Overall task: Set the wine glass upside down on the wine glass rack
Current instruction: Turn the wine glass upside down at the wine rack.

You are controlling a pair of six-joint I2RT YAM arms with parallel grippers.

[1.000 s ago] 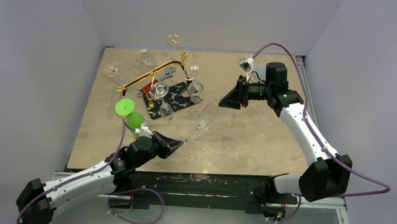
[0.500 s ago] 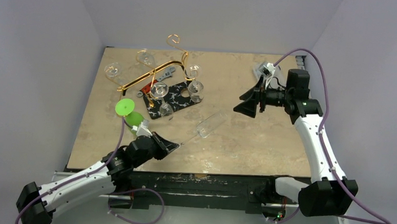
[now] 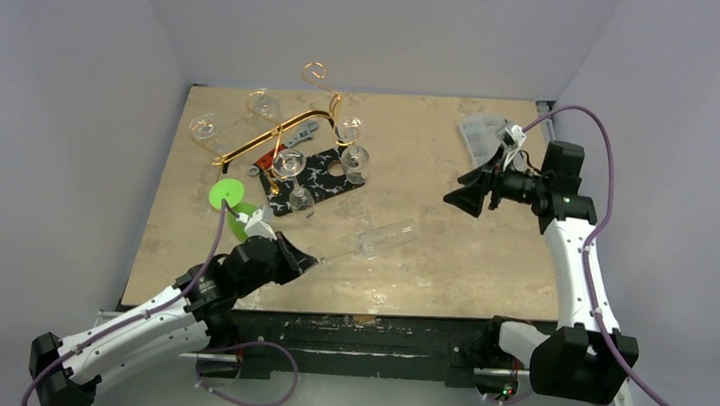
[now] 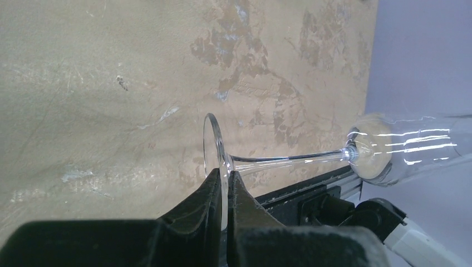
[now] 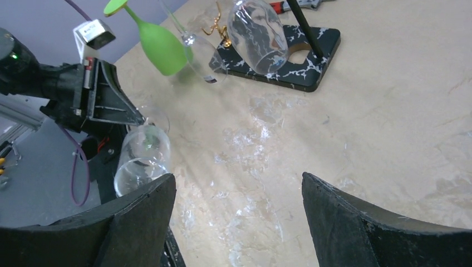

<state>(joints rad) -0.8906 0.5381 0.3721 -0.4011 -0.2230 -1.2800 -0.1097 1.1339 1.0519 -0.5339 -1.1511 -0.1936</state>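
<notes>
Toward the near side of the table (image 3: 451,161), the left gripper (image 4: 222,181) is clamped tight on the wine glass (image 3: 382,239), its fingers pinching the rim of the round foot. The glass lies on its side, stem about level, bowl pointing right toward the middle of the table. That puts it well apart from the wine glass rack (image 3: 276,135), which stands at the far left on a black white-veined board (image 3: 319,175) with several clear glasses hanging from its arms. A green glass (image 5: 158,47) sits foot-up just beside the rack's near end. Over on the right, the right gripper (image 5: 236,183) hangs with its jaws spread wide and nothing between them, facing the held glass.
</notes>
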